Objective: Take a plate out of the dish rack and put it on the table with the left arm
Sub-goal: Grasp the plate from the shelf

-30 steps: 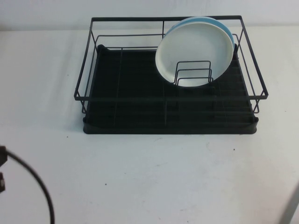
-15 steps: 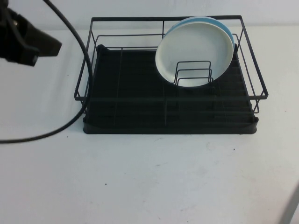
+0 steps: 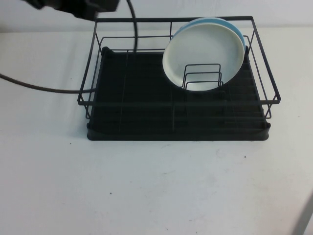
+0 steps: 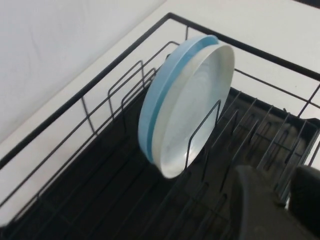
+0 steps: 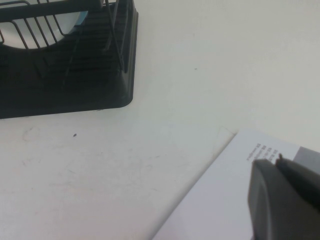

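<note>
The white plate stands on edge in the wire dividers at the back right of the black dish rack. A light blue plate leans right behind it. In the left wrist view the white plate faces my left gripper, with the blue plate behind it. My left gripper hangs over the rack's floor, some way short of the plate, its fingers slightly apart and empty. The left arm shows at the top left, over the rack's far left corner. My right gripper is shut and empty beside the rack.
The left arm's black cable trails across the table and over the rack's left rim. A white printed sheet lies under my right gripper near the rack's corner.
The left arm has swung from the table's lower left up and to the right, now over the rack's far left corner. The plates and rack have not moved.
</note>
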Available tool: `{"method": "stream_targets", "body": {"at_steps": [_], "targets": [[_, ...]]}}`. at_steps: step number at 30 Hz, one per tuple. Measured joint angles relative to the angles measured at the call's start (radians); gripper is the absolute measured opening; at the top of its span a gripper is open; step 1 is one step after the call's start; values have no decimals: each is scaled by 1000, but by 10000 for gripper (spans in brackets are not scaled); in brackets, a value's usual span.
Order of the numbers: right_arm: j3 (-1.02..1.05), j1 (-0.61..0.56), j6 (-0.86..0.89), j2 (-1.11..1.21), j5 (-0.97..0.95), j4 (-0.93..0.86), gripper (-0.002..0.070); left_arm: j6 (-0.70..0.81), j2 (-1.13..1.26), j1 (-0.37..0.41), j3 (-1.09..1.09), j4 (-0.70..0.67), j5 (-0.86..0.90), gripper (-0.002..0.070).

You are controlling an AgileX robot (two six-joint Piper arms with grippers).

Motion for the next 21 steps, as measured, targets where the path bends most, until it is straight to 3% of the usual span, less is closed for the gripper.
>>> {"method": "stream_targets", "body": {"at_steps": [5,7,14,21], "targets": [[0,0,0,0,0,0,-18,164,77,-133,-5,-5,-135,351],[0,0,0,0,0,0,-18,201,106,-184,-5,-5,-215,395],[0,0,0,0,0,0,-18,243,192,-287,-5,-23,-490,426],[0,0,0,0,0,0,-18,264,295,-313,-5,-29,-580,428]]}}
